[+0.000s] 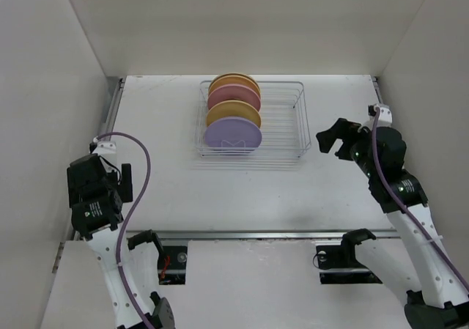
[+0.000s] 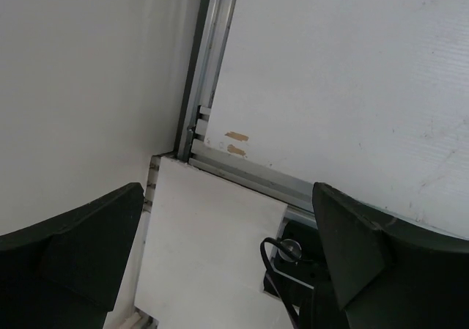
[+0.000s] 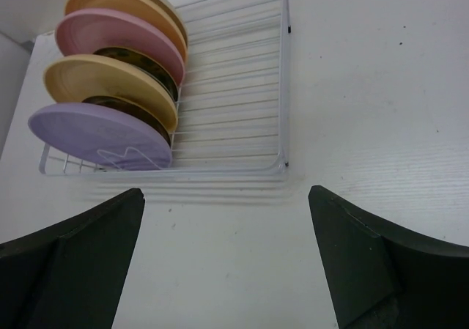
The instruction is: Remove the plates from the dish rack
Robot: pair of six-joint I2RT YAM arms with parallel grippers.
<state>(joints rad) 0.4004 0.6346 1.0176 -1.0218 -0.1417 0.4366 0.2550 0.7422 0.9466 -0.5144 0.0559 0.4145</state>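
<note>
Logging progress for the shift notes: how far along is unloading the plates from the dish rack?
Done: nothing visible; no plate lies on the table. In hand: nothing; the left pincer and right pincer are both open and empty, the right one facing the dish rack. Left: all the plates, from the lilac plate in front to the back, stand in the rack.

A white table [image 1: 183, 190] edged by a metal rail [image 1: 249, 235], between white walls [image 1: 44, 65].
</note>
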